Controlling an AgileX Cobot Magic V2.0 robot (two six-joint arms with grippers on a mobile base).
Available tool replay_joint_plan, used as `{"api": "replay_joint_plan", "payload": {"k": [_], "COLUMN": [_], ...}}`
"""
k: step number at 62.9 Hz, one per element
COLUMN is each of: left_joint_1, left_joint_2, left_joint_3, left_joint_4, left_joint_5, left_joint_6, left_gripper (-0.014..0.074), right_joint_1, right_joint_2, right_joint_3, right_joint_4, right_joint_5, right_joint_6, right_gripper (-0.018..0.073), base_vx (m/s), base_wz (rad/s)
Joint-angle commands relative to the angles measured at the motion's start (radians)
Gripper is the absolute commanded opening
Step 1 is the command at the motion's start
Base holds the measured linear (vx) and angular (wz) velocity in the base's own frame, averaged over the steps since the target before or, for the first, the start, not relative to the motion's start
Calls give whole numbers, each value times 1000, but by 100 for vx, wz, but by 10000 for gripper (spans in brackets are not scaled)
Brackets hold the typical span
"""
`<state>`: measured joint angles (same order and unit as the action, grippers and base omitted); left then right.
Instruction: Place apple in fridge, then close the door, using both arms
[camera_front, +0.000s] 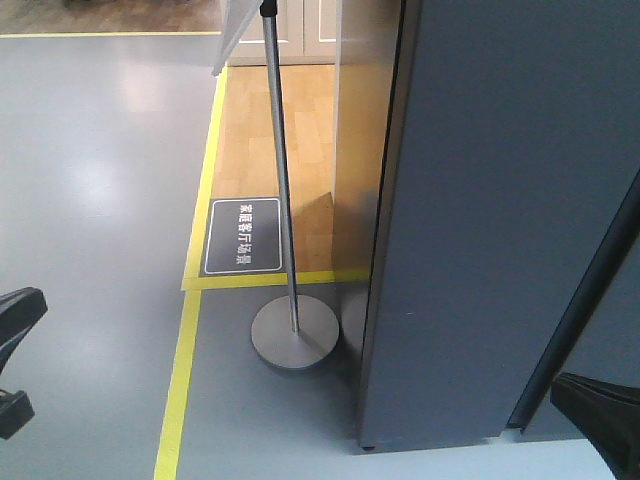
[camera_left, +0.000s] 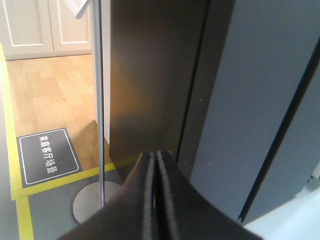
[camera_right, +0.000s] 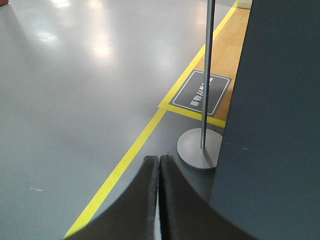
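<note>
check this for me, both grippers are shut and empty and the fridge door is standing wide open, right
One thing is wrong: the fridge door is closed, its grey face flush in the front view. The rest holds: the left gripper and right gripper are shut and empty in the wrist views.

A dark floor sign (camera_front: 243, 236) with a thin white border lies flat on the wooden floor (camera_front: 270, 130), just inside the yellow tape line (camera_front: 190, 330) and beside the metal stand pole (camera_front: 281, 170). It carries one row of white Chinese characters, apparently 家庭客厅场景. No other text is readable.
</note>
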<state>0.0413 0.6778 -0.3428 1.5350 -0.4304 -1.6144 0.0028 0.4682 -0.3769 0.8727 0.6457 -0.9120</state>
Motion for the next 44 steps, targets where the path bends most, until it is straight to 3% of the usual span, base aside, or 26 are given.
{"api": "replay_joint_plan", "payload": {"k": [1,17,26,34,44], "left_joint_1": [-6,-6,-6,-15,-15], "left_joint_2": [3,3,3,3,0], "left_joint_3": [-20,-20,-15,39,144], "left_joint_4": [-67,-200,-223,-342,-514], "left_joint_5": [13,5,47,123,121], "left_joint_6": [-18,-23,-7,155,311], "left_gripper": [-8,-8,-8,-8,-8], "right_joint_1": [-1,-1,-1,-1,-1], "right_joint_2": [5,5,5,5,5], "right_joint_3": [-26,-26,-26,-26,-26], "right_joint_4": [32,32,32,32,32], "right_joint_5": [-32,-32,-31,-31,-31], "right_joint_6": [-3,-3,-3,-3,-3], "right_gripper": [-3,-3,-3,-3,-3], "base_vx": [0,0,0,0,0], "base_wz": [0,0,0,0,0]}}
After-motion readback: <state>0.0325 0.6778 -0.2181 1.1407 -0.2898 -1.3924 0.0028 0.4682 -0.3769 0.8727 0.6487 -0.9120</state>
